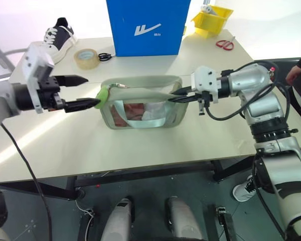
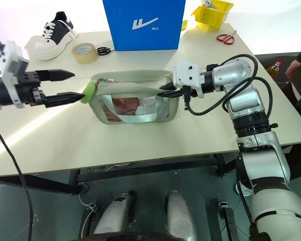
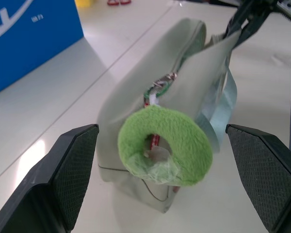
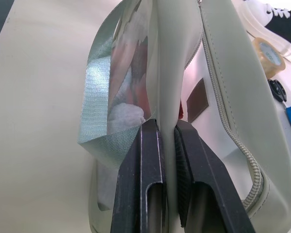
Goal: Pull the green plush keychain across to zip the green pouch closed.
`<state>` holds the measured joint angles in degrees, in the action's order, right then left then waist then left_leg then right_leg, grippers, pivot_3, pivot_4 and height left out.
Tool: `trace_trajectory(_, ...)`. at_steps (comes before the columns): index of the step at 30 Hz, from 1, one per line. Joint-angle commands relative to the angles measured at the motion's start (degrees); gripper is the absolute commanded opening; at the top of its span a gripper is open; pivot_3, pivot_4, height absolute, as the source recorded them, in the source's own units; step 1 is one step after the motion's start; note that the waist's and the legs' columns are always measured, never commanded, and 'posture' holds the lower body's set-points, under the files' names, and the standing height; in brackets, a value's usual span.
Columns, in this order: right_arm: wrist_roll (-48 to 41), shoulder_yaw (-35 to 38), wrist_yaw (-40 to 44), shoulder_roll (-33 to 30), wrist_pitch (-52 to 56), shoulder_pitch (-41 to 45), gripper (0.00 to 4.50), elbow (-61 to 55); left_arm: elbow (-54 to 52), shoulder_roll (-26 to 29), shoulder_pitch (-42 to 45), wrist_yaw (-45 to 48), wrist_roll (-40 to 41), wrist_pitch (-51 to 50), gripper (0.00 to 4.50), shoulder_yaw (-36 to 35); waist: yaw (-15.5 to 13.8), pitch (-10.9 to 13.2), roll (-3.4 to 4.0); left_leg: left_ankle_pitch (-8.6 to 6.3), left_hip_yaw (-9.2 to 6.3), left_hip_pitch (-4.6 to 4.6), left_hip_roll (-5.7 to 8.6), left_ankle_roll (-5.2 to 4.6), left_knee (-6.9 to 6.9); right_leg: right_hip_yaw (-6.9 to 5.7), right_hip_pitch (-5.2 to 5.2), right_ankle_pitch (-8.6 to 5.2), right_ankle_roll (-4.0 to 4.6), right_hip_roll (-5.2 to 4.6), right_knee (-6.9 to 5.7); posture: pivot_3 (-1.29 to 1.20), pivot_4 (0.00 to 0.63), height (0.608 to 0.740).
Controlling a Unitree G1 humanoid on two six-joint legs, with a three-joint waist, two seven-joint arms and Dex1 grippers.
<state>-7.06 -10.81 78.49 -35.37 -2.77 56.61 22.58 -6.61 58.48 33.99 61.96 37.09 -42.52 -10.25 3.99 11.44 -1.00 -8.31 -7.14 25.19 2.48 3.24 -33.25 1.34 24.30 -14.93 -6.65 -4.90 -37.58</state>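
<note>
The green pouch (image 1: 140, 108) lies across the table's middle, its clear window showing red and white contents. The green plush keychain (image 1: 103, 94) hangs off its left end on a small metal clasp. My left gripper (image 1: 92, 91) is open at that end. In the left wrist view the keychain (image 3: 165, 145) sits just ahead of and between the two fingers (image 3: 72, 165), untouched. My right gripper (image 1: 173, 96) is shut on the pouch's right end; the right wrist view shows its fingers (image 4: 145, 165) pinching a fold of the pouch wall beside the zip.
Behind the pouch stands a big blue box (image 1: 148, 25). A tape roll (image 1: 86, 58), black scissors (image 1: 105, 56) and a shoe (image 1: 57, 35) lie at the back left. A yellow bin (image 1: 210, 20) and red scissors (image 1: 224, 44) lie at the back right. A person (image 1: 300, 70) is at the right edge.
</note>
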Motion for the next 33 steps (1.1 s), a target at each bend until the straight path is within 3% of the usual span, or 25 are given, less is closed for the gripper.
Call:
trace_trajectory(1, -0.52, 1.03, -0.96, 0.42, 0.04, 1.25, 0.04, -1.32, -3.14, -0.17, -0.21, 0.54, -0.58, 0.96, 4.50, 1.16, 0.01, 0.00, 0.00, 0.00, 0.00, 0.00, -0.02, 0.00, 0.00, 0.00, 0.00, 0.00, 0.01, 0.02, 0.00, 0.00, 0.150, 0.740)
trace_trajectory(5, -0.86, 1.15, -1.61, 0.79, 1.17, 1.27, 0.04, -2.51, 0.99, -2.23, 0.64, -2.32, -8.03, 7.96, 4.50, 4.95, -0.06, 0.00, 0.01, 0.00, 0.00, -0.01, -0.08, 0.00, 0.00, 0.01, 0.00, 0.03, 0.05, 0.10, 0.00, 0.00, 0.150, 0.740)
trace_trajectory(7, -1.02, 1.25, -1.92, 1.02, 1.87, 1.27, 0.00, -2.93, 4.59, -4.40, 3.07, -4.27, -9.88, 9.40, 3.94, 5.65, -0.20, 0.00, 0.01, 0.00, 0.00, -0.05, -0.09, 0.00, 0.01, 0.01, -0.03, 0.04, 0.06, 0.12, 0.00, 0.00, 0.150, 0.740)
trace_trajectory(8, -0.98, 1.23, -2.01, 1.10, 1.95, 1.29, 0.00, -2.86, 5.56, -4.95, 3.77, -4.25, -10.20, 9.63, 3.61, 5.71, -0.24, -0.01, 0.00, 0.00, 0.00, -0.05, -0.10, 0.00, 0.00, 0.01, -0.03, 0.05, 0.08, 0.14, 0.00, 0.00, 0.150, 0.740)
trace_trajectory(15, -0.49, 1.19, -2.43, 1.07, 1.91, 1.37, 0.00, -2.09, 5.22, -3.81, 4.82, -0.19, -9.86, 9.82, 0.11, 5.07, -0.09, -0.01, 0.00, 0.00, 0.01, -0.03, -0.13, 0.00, 0.01, 0.04, 0.00, 0.05, 0.09, 0.17, -0.01, 0.00, 0.150, 0.740)
trace_trajectory(26, 0.17, 0.68, -2.52, 1.13, 0.70, 2.69, 0.00, -0.88, 6.35, -2.27, 12.13, 3.60, -7.51, 5.70, 0.04, 4.36, -0.04, -0.01, 0.00, 0.00, 0.02, -0.03, -0.17, 0.00, 0.01, 0.04, 0.00, 0.06, 0.10, 0.21, -0.01, 0.00, 0.150, 0.740)
trace_trajectory(33, 0.17, 0.82, -2.40, 0.62, 0.52, 3.35, 0.00, -0.85, 2.44, 0.01, 5.48, 6.49, -8.59, 6.05, 0.04, 5.06, 0.02, 0.00, 0.00, 0.00, 0.03, -0.04, -0.17, 0.00, 0.01, 0.05, 0.00, 0.06, 0.10, 0.21, -0.02, 0.00, 0.150, 0.740)
